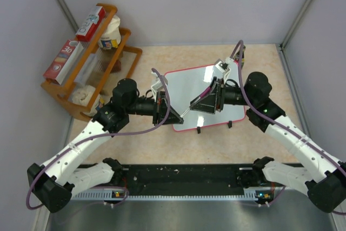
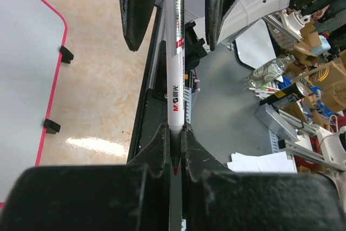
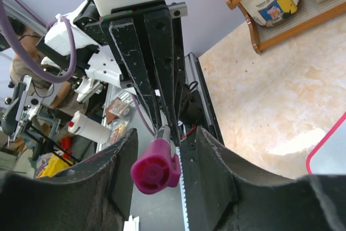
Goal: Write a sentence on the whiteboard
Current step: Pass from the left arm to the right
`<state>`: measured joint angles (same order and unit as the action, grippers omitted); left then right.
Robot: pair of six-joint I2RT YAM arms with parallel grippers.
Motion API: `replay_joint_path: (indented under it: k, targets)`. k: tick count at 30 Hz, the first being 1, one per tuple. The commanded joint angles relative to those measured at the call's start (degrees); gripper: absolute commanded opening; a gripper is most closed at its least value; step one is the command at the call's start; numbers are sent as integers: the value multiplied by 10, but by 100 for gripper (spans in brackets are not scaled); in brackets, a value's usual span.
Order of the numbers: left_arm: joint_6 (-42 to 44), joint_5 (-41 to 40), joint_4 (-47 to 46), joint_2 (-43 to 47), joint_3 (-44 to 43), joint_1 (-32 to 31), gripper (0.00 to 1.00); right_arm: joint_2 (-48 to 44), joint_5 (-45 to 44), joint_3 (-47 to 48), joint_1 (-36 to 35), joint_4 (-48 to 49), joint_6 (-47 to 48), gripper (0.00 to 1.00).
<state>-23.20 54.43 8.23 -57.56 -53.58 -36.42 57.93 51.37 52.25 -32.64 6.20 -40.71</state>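
The whiteboard [image 1: 186,86] lies flat mid-table, white with a pink rim; no writing shows on it. It also shows in the left wrist view [image 2: 21,79] and as a corner in the right wrist view [image 3: 335,152]. The marker [image 1: 204,96] is held in the air over the board's left part, between the two grippers. My left gripper [image 1: 173,113] [image 2: 174,133] is shut on the white barrel [image 2: 175,52] just behind the bare red tip. My right gripper [image 1: 194,105] [image 3: 165,133] is open, its fingers straddling the magenta cap end [image 3: 155,169] with gaps on both sides.
A wooden rack [image 1: 92,58] with boxes and jars stands at the back left. Two black clip feet [image 1: 199,130] sit on the board's near edge. A small object [image 1: 239,55] stands behind the board. The black base rail [image 1: 184,174] runs along the near edge.
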Motion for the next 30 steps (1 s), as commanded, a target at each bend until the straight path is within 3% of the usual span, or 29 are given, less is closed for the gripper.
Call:
replay_joint_path:
  k: [1, 14, 19, 24, 27, 28, 30]
  targets:
    - [-8, 15, -28, 7, -8, 0, 0, 7, 6, 6, -12, 71, -26, 45]
    - [-5, 12, -28, 3, -4, 0, 0, 22, 39, 13, -20, 42, -1, 22]
    - [-3, 16, -25, 2, -2, -1, 0, 27, 28, 15, -20, 28, -2, 0]
    - [2, 5, -17, 6, 1, 0, 0, 26, 14, 20, -21, -4, 22, 0]
    - [10, -11, -3, 12, -1, 0, 59, 15, -17, 22, -22, -47, 50, 0]
    - [11, -18, 1, 17, 0, 0, 70, 10, -32, 23, -21, -61, 64, 0]
    - [13, -35, 6, 26, 3, 0, 80, 1, -63, 22, -21, -107, 85, 0]
